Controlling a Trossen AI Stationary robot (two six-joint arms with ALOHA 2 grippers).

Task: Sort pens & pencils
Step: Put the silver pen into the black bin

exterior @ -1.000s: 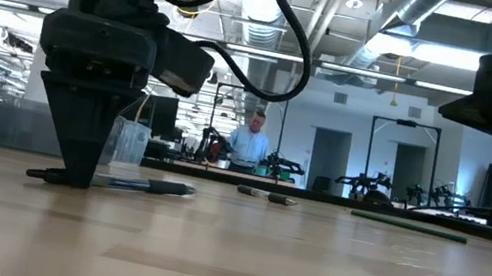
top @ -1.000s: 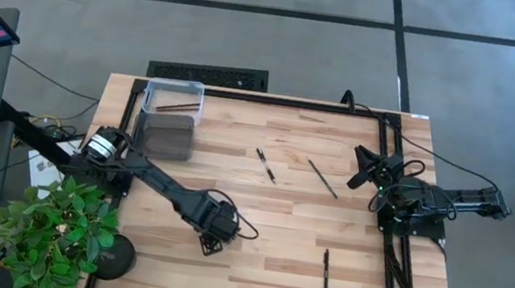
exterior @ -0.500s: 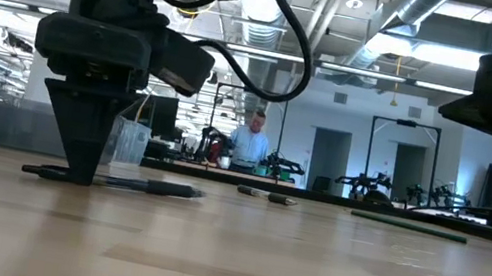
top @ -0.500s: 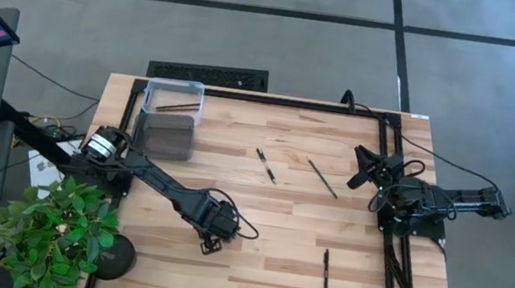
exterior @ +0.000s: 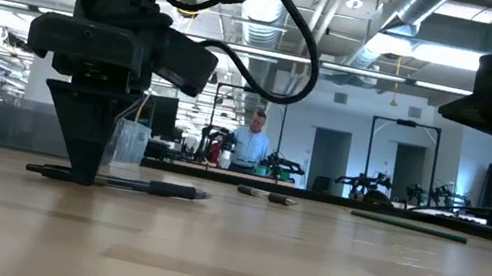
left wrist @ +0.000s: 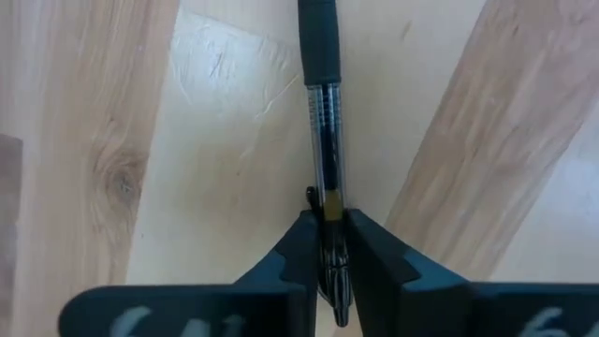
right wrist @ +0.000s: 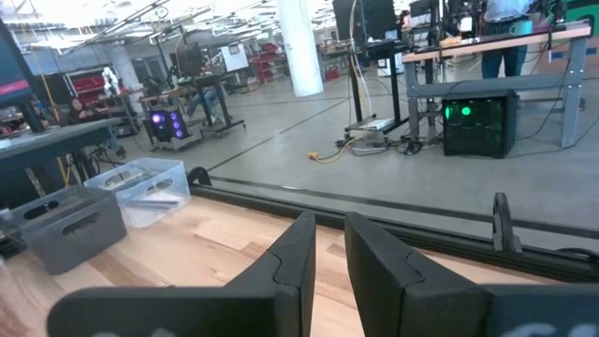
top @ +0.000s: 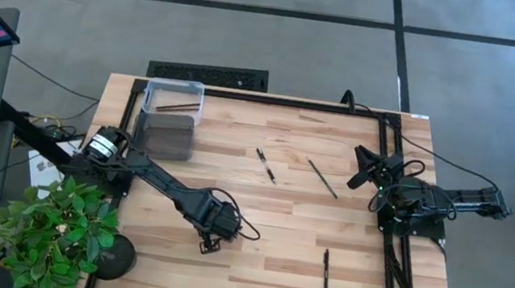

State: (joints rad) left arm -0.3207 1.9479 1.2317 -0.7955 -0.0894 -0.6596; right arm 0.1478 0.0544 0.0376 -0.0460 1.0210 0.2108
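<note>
A black pen [exterior: 141,185] with a clear barrel [left wrist: 321,122] lies on the wooden table near its front left. My left gripper [top: 210,242] stands over it, pointing down and shut on it. A second pen [top: 266,164] and a thin pencil [top: 322,178] lie mid-table, and a third pen [top: 326,273] lies near the front right. My right gripper [right wrist: 329,245] waits level at the table's right edge [top: 363,167], fingers nearly together and holding nothing. My left gripper pinches the pen's barrel [left wrist: 327,208] between its two fingers, nearer one end than the middle. The fingers [exterior: 83,158] come from above, pointing down, and lie across the pen. The pen lies flat on the table.
At the far left a clear bin [top: 173,95] holds thin brown pencils [top: 178,107], and a grey bin [top: 165,135] sits just in front of it. A potted plant [top: 59,229] stands off the table's front left corner. A black frame [top: 389,142] edges the table.
My left gripper has shut on the pen while staying in place, rolling slightly about its downward axis. The pen has turned a little on the table and still lies flat.
</note>
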